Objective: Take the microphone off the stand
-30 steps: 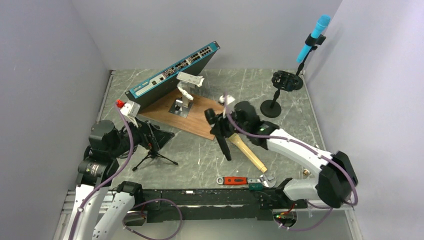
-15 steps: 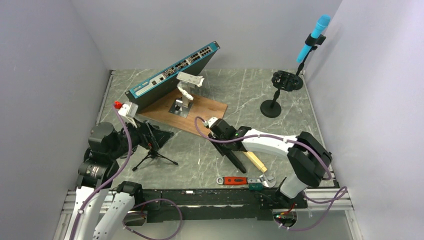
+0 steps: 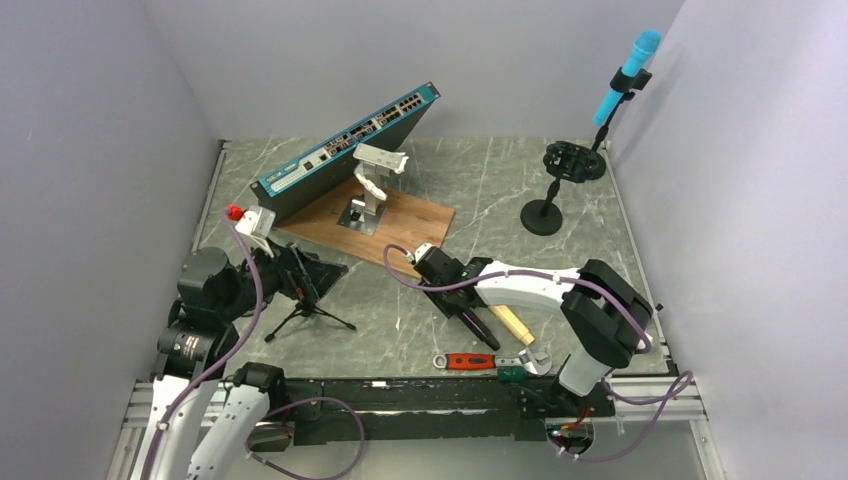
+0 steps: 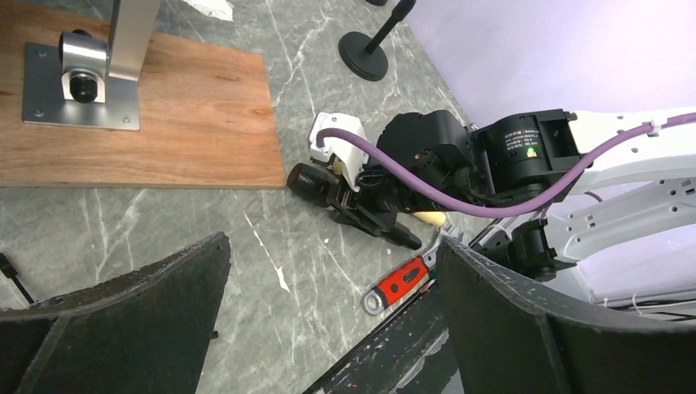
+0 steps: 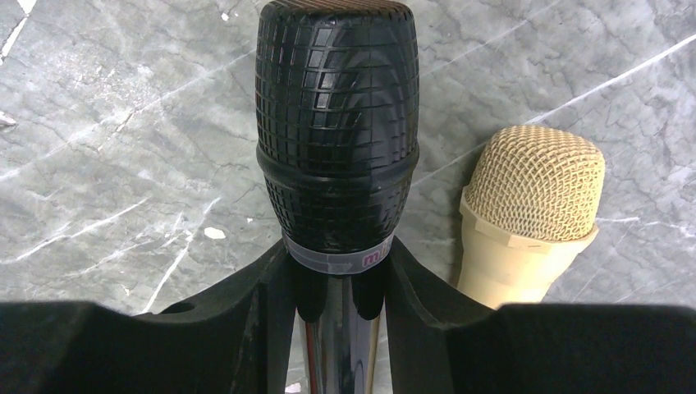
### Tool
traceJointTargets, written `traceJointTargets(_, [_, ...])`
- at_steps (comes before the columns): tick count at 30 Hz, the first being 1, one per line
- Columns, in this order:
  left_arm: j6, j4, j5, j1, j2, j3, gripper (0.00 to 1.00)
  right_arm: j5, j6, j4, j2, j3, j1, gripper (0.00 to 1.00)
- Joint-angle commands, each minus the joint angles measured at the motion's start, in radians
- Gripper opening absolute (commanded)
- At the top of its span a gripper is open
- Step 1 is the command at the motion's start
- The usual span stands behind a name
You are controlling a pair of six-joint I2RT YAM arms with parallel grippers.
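Microphone (image 5: 336,123), clenched in my right end effector (image 5: 336,271), has dropped beside the beige microphone (image 5: 529,197); removal looks done, release pending.

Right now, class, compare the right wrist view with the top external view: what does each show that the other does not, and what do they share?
Only the right wrist view: the square grid on the head of the black microphone and the silver band beneath it. Only the top external view: the blue microphone on its tall stand, the network switch, the red-handled wrench and the small tripod stand. Both: the right hand closed on the black microphone, the beige microphone beside it, and the marble table.
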Motion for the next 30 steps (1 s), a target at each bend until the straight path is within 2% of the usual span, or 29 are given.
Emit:
traceJointTargets(1, [-0.012,0.025,0.005,-0.002,0.003,0.002,0.98,0.007,0.03,-0.013,-0.013,0.006,0.015,0.34])
traceJointTargets(9, [-0.022,0.037,0.003,-0.002,-0.016,-0.016,0.98,0.025,0.056,-0.015,-0.044,-0.017,0.019,0.47])
traceJointTargets(13, [-0.021,0.02,0.01,-0.002,-0.017,-0.011,0.98,0.011,0.058,0.02,-0.105,-0.027,0.022,0.59])
traceJointTargets(20, [-0.014,0.01,0.003,-0.002,-0.032,-0.014,0.98,-0.011,0.048,0.026,-0.231,0.069,0.021,0.66])
traceJointTargets(25, [-0.026,0.039,0.017,-0.002,-0.038,-0.039,0.98,0.208,0.027,0.007,-0.31,0.211,0.011,0.76])
traceJointTargets(30, [0.019,-0.024,-0.004,-0.002,-0.047,-0.011,0.99,0.417,0.004,0.002,-0.357,0.282,-0.063,0.79])
